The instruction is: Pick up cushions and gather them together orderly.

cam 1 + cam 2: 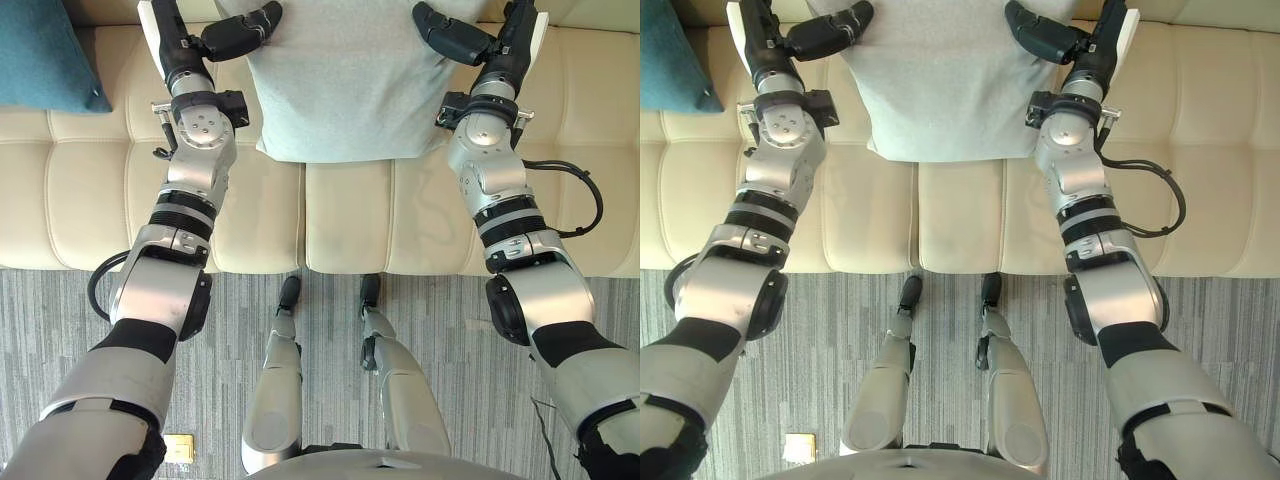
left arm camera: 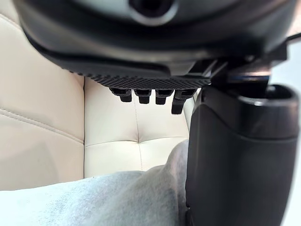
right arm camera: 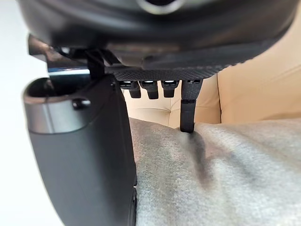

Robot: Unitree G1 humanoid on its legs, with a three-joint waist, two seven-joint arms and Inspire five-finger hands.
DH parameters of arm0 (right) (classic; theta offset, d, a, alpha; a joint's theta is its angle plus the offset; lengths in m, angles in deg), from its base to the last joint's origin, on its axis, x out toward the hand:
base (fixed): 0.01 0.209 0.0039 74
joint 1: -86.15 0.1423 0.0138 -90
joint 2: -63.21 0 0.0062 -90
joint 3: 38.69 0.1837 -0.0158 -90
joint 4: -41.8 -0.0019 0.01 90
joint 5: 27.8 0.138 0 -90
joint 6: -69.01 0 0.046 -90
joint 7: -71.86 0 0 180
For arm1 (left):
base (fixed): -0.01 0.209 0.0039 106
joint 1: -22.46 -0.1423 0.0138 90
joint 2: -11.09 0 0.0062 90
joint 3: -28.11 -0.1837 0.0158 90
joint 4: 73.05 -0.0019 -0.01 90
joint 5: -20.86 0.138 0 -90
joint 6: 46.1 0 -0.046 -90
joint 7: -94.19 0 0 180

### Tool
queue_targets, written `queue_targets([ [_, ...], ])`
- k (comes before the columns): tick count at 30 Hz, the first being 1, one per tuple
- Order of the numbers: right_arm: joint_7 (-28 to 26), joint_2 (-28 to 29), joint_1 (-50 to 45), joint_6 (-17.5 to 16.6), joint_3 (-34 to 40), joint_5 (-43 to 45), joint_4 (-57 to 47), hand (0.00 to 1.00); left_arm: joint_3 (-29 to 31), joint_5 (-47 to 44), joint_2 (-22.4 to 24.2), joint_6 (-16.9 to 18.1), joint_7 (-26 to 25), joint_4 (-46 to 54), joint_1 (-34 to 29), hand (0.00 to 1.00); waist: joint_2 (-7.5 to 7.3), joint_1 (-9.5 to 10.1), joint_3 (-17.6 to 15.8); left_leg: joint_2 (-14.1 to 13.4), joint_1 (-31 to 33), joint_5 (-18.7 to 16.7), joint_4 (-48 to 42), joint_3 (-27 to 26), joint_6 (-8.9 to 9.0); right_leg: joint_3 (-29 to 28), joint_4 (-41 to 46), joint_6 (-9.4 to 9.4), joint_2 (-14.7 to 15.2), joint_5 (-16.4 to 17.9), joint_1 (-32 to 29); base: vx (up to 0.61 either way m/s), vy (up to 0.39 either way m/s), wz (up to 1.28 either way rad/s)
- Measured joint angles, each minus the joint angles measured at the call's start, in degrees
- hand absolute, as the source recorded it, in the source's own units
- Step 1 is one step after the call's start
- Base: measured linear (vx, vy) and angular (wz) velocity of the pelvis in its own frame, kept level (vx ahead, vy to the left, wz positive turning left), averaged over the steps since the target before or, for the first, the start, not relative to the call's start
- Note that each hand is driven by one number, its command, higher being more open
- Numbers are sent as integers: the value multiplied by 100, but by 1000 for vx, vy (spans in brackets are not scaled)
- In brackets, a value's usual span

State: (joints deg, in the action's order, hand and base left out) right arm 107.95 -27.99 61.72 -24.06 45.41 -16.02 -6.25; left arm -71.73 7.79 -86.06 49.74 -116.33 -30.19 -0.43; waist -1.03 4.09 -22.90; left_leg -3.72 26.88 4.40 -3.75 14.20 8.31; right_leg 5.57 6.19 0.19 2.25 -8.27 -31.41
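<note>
Two dark hands let go of the grey cushion (image 1: 340,90) at upper centre of the frame, past the striped carpet (image 1: 60,320) along the bottom and the cream sofa (image 1: 350,220) across the middle. The left hand (image 1: 235,35) is opening at its left edge, and the right hand (image 1: 450,35) opens at its right edge, one finger (image 3: 187,115) dented into the fabric. The cushion's straight lower edge runs across the frame, its top is cut off, and a teal cushion (image 1: 45,50) lies in the upper left corner.

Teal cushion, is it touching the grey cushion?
No, the teal cushion lies apart from the grey cushion, with bare sofa seat between them.
</note>
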Motion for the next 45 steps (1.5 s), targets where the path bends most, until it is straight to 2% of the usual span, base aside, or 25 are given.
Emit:
queue_targets([
  [8,-437,-199,108,9,14,920,306,100,226,-961,-171,48,390,-107,-5,100,1,13,-1,-25,-179,67,115,6,1,13,-356,10,-35,-188,286,0,0,0],
  [10,-499,-363,107,21,65,1154,341,100,239,-1458,-354,114,596,-102,-44,100,2,20,-1,-22,-235,89,161,10,-8,17,-428,5,-32,-234,365,0,0,0],
  [13,-621,-567,65,31,412,1510,383,100,531,-2056,-488,201,845,-73,-141,100,2,44,-1,-12,-310,95,180,12,-17,18,-516,-4,-30,-272,473,0,0,0],
  [17,-663,-731,-193,6,1001,1666,363,100,921,-2461,-617,358,939,118,-476,100,1,51,-2,-4,-413,98,211,18,-21,21,-567,-11,-39,-287,595,17,-14,1],
  [20,-591,-730,-470,-35,1380,1798,193,100,1106,-2470,-627,370,958,284,-710,100,0,46,-3,3,-457,98,220,23,-21,22,-581,-12,-41,-287,641,19,-21,1],
  [23,-543,-665,-919,-219,1688,1993,-352,100,1206,-2466,-615,383,965,754,-1132,100,0,37,-3,6,-471,98,221,23,-22,14,-585,-18,-40,-294,649,14,-23,-1],
  [24,-547,-543,-1261,-358,1885,1992,-814,100,1310,-2460,-535,413,974,1141,-1496,100,0,33,-3,4,-503,97,221,17,-22,4,-585,-18,-42,-294,676,24,-30,-2],
  [27,-583,-430,-1865,-529,1994,1986,-1339,100,1375,-2447,-308,442,976,1542,-2002,100,-2,33,-4,2,-612,87,221,14,-37,-6,-621,-19,-46,-293,808,28,-22,-1],
  [29,-744,-140,-2931,-688,2041,1948,-2101,100,1530,-2146,251,512,1022,2050,-2910,100,-3,57,-3,-9,-809,-26,193,-58,-117,-60,-712,-23,-63,-285,1032,38,-22,-11],
  [30,-810,-44,-3208,-704,2041,1906,-2244,100,1535,-2046,390,512,1034,2095,-3139,100,-5,60,-3,-8,-851,-64,163,-87,-136,-87,-722,-28,-65,-282,1078,27,-12,-19],
  [33,-1174,744,-4773,-674,2033,1521,-2562,100,1527,-1591,1333,432,1177,2177,-4485,100,-47,81,38,-26,-1022,-324,-83,-260,-187,-208,-733,-66,-106,-205,1302,55,-14,-26],
  [34,-1324,1049,-5350,-608,2034,1387,-2557,100,1455,-1441,1620,303,1310,2177,-4969,100,-52,86,41,-44,-1075,-438,-209,-299,-198,-243,-732,-63,-131,-172,1396,76,-6,-24],
  [36,-1484,1320,-5912,-459,2041,1144,-2443,100,1331,-1080,1851,137,1526,2132,-5466,100,-57,83,59,-69,-1137,-555,-336,-344,-199,-275,-721,-50,-153,-134,1498,75,15,-15],
  [39,-1747,1711,-6792,-284,2025,704,-1829,100,1229,-556,2149,-36,1941,1486,-6192,100,-67,38,478,-123,-1309,-713,-457,-416,-194,-293,-688,-78,-186,-27,1692,102,25,-7],
  [41,-1921,1829,-7275,-208,1936,305,-1350,100,1274,-295,2216,-73,2079,999,-6610,100,-77,22,946,-152,-1567,-814,-451,-520,-231,-308,-666,-92,-197,95,1926,119,38,-6],
  [44,-2083,1928,-7597,-189,1876,-112,-734,100,1394,-192,2236,-83,2118,578,-7065,100,-78,27,1530,-158,-1744,-934,-445,-634,-287,-360,-623,-103,-183,214,2072,65,41,-11],
  [45,-2115,1931,-7614,-173,1838,-190,-533,100,1502,-149,2245,-87,2131,431,-7125,100,-83,32,1619,-159,-1807,-945,-427,-703,-305,-392,-620,-109,-172,227,2111,35,60,-17],
])
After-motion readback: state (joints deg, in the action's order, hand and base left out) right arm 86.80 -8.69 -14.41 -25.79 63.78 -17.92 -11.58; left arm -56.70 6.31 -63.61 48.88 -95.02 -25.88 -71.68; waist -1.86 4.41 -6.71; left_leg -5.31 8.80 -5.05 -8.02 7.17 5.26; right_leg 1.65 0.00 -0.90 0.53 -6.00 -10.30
